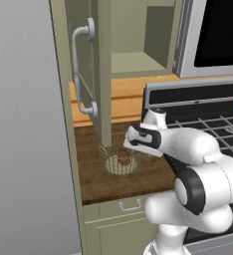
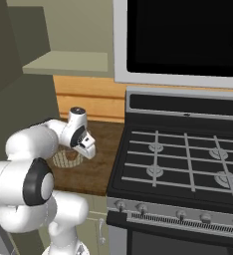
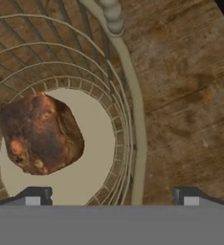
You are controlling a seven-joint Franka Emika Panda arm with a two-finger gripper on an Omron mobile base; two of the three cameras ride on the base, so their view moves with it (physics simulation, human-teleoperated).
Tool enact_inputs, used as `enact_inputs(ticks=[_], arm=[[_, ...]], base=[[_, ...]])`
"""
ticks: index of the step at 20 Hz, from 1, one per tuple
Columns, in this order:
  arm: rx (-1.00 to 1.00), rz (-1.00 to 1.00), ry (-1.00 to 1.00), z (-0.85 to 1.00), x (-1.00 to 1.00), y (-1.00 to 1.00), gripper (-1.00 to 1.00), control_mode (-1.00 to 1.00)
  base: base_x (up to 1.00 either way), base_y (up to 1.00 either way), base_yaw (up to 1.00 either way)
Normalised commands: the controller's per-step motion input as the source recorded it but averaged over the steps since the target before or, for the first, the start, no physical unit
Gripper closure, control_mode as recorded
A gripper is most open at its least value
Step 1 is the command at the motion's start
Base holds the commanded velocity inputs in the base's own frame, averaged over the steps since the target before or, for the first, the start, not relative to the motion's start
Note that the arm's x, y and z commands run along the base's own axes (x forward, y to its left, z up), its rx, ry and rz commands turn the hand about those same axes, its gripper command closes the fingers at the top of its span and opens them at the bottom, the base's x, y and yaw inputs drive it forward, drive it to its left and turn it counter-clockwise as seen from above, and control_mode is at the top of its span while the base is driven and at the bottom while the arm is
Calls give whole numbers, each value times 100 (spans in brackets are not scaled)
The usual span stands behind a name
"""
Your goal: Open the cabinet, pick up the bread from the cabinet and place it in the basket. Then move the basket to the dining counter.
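Jaws spread wide: in the hand view the two fingertips [image 3: 33, 196] sit far apart at the bottom edge, nothing between them. One tip stands over the cream base inside the basket, the other outside the rim over bare wood, so the gripper [image 3: 111, 197] straddles the basket's wall from above.

Bread [image 3: 39, 133] lies in the basket [image 3: 133, 124], on the cream base, off to one side and touching or nearly touching the mesh wall (contact with the wire cannot be told). It is a dark-brown lump with orange patches. No finger touches it.

Left base view: gripper [image 1: 130, 141] points down just over the basket [image 1: 113, 167], which sits on the short dark wood worktop [image 1: 93, 182] beside the stove [image 1: 208, 124]. Bread [image 1: 123, 157] shows as a brown spot inside the mesh. Hand hides part of the basket's far rim.

Right base view: gripper [image 2: 88, 149] hangs at the basket's [image 2: 63, 158] right edge; the arm covers much of the basket.

Cabinet [image 1: 133, 62] above the worktop stands open, door [image 1: 88, 69] swung out toward the camera with its silver handle [image 1: 81, 72] facing left. A pale shelf shows inside. Microwave [image 1: 215, 35] hangs over the stove. A drawer [image 1: 130, 205] with a wire pull lies under the worktop.
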Motion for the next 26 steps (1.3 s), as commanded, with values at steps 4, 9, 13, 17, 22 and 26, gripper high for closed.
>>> enact_inputs(ticks=[4,9,13,17,22,26], arm=[[0,0,2,-53,1,24,100,-100],[0,0,1,-41,-10,24,100,-100],[0,0,1,-7,0,4,100,-100],[0,0,-9,4,-27,-6,100,-100],[0,-4,-1,31,-50,-41,100,-100],[0,-14,0,85,-70,-59,100,-100]], base=[[0,0,0],[0,0,0],[0,0,0],[0,0,0],[0,0,0],[0,0,0]])
